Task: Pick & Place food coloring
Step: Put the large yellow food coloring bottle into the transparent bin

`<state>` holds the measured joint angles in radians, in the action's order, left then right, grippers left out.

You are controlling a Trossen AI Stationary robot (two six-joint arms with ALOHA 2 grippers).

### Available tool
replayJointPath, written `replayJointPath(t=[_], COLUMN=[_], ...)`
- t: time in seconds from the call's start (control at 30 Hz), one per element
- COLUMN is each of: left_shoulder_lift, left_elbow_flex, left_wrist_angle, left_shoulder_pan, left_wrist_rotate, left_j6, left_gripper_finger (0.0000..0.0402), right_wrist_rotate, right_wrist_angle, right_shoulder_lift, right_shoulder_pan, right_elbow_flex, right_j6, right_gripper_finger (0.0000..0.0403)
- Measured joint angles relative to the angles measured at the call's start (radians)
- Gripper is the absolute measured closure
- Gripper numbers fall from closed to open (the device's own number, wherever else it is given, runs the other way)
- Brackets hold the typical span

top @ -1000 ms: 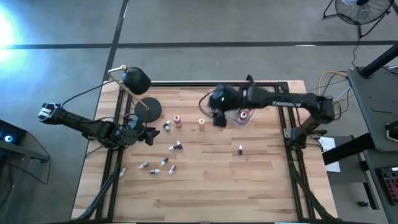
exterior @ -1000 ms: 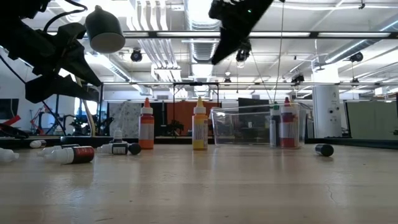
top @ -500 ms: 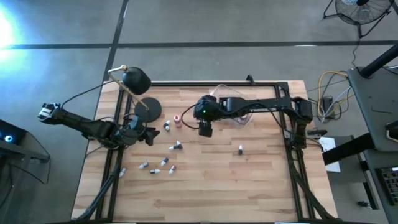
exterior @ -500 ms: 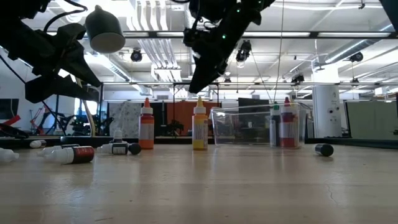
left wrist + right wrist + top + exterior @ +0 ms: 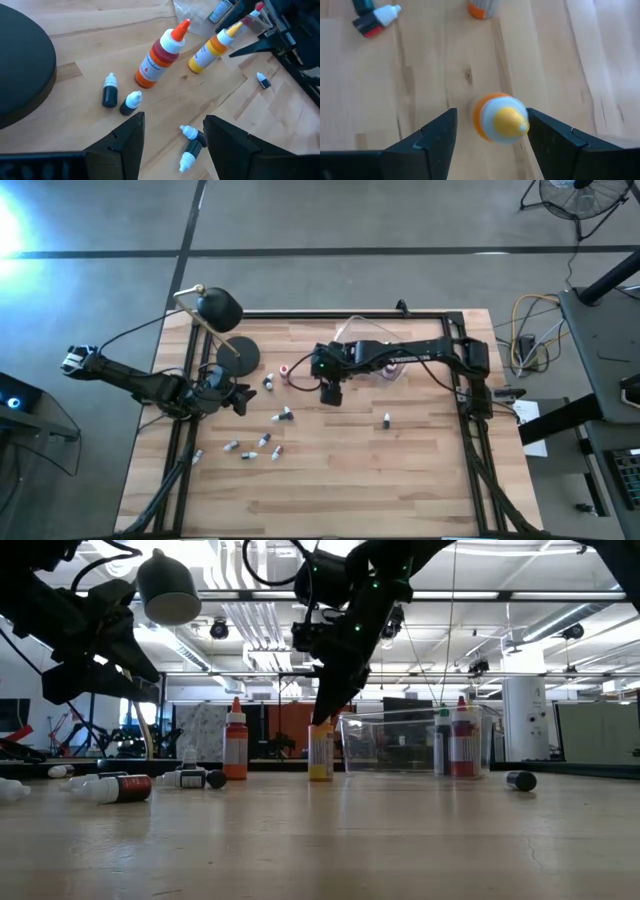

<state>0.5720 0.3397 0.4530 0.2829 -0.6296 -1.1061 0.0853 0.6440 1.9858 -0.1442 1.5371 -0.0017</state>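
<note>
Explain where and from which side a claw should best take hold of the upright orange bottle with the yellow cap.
Probably by its round orange body just under the cap, coming straight down from above. The upright orange bottle with the yellow cap stands on end, and the open right claw already straddles it, one finger either side.

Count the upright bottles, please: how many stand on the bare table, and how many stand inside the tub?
On the table: 3 (orange bottle, yellow bottle, small dark bottle with white cap)
In the tub: 2 (dark bottle, red bottle)
Total: 5
</note>
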Motion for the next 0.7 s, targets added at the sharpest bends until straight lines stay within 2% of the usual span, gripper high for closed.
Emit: replayJointPath(t=[0.37,0.7], left_shoulder_lift=[0.0,0.0], left_elbow_flex=[0.0,0.0], left_wrist_angle=[0.003,0.005], left_shoulder_pan=[0.0,0.0], left_wrist_rotate=[0.0,0.0], left_j6=[0.001,0.0], left_gripper_finger=[0.0225,0.0225], right_wrist_rotate=[0.019,0.02], right_wrist_angle=[0.009,0.007], right_shoulder_lift=[-0.015,-0.007], right_shoulder_pan=[0.0,-0.001], right_elbow_flex=[0.013,0.006], right_j6=[0.003,0.031], right_gripper_finger=[0.0203,0.0249])
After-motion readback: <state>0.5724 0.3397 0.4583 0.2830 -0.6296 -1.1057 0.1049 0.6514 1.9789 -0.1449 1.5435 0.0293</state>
